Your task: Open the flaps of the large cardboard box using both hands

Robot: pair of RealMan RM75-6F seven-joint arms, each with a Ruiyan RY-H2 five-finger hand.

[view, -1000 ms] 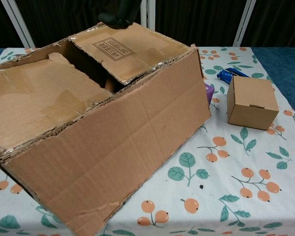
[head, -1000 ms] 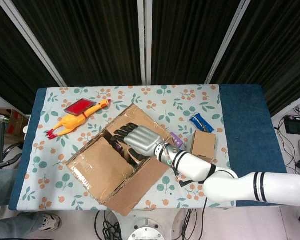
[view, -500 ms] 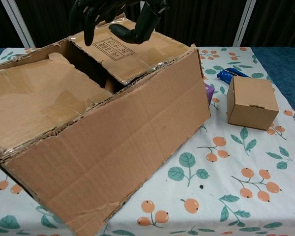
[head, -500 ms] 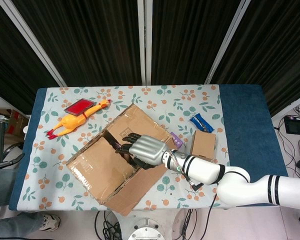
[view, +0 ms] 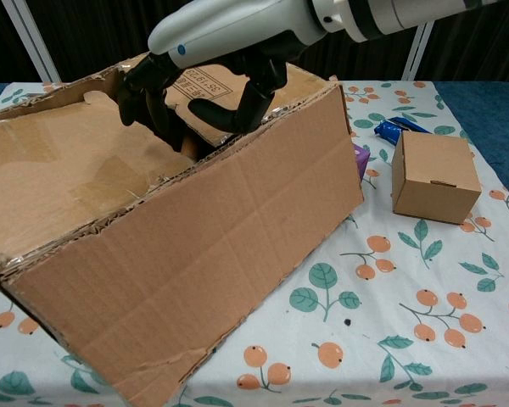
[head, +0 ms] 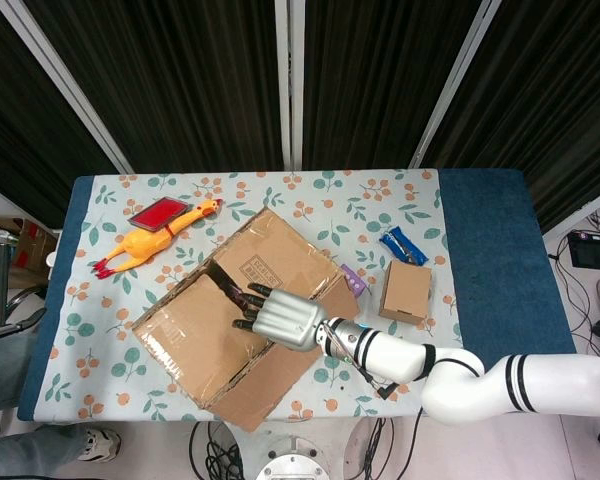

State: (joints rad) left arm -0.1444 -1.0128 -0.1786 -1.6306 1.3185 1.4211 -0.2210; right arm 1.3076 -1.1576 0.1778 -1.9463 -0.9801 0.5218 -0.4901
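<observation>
In the head view, your large cardboard box (head: 235, 320) sits skewed on the near middle part of the floral tablecloth (head: 380, 200), its two top flaps lying nearly flat with a dark gap between them. Your right hand (head: 280, 318) is over the near edge of that gap, dark fingers (head: 248, 296) spread and pointing into the opening; it holds nothing. The left hand shows at the left edge. Left of the box lie a rubber chicken (head: 155, 240) and, touching its neck, a red flat case (head: 160, 213). To the right stands a small cardboard box (head: 407, 291), with a blue packet (head: 403, 245) just beyond it and a purple object (head: 354, 282) at the large box's right corner. In the chest view, the large cardboard box (view: 204, 254) fills the left and centre, its near wall facing you. The right hand (view: 225, 42) hangs over the gap, fingers (view: 140, 102) apart and curved down toward the flap edges; whether they touch the cardboard cannot be told. The small cardboard box (view: 434, 176) stands apart to the right, and the blue packet (view: 399, 129) shows behind it.
</observation>
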